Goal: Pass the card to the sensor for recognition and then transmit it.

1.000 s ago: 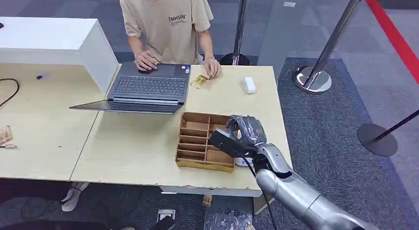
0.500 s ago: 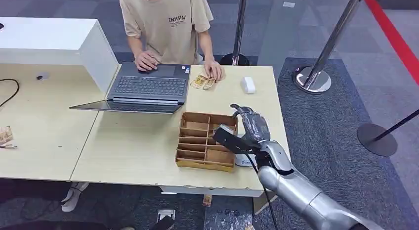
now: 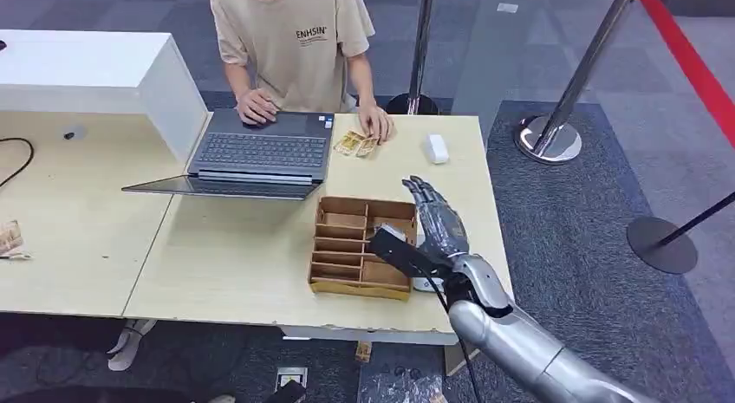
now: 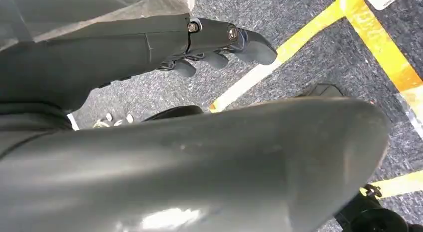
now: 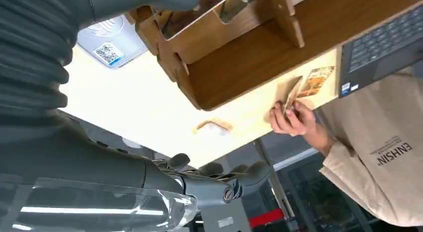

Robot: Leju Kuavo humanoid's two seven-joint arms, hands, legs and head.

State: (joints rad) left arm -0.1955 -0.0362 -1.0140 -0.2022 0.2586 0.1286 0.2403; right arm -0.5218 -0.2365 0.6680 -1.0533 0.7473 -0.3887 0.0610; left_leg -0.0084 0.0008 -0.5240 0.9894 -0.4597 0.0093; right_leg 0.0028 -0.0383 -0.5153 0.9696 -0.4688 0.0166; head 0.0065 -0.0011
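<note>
Two cards (image 3: 357,145) lie on the desk beside the laptop, under the fingertips of a person's hand (image 3: 377,123); in the right wrist view the cards (image 5: 309,83) are at that hand (image 5: 289,116). My right hand (image 3: 438,225) hovers over the right end of the wooden organizer box (image 3: 347,247), fingers stretched out, holding nothing. The white sensor (image 5: 112,42) with a QR label sits beside the box (image 5: 224,52); a sliver of the sensor (image 3: 421,284) shows under my wrist. My left hand (image 4: 214,45) hangs above the floor, holding nothing.
An open laptop (image 3: 260,152) lies at the desk's middle, with the person in a beige shirt (image 3: 290,39) behind it. A small white device (image 3: 436,148) rests near the far right edge. A white counter (image 3: 87,69) stands left. Stanchion posts (image 3: 555,130) stand on the right.
My right hand's fingers have uncurled from a loose fist to stretched out, and the hand stayed roughly in place. The person has laid a second card beside the first.
</note>
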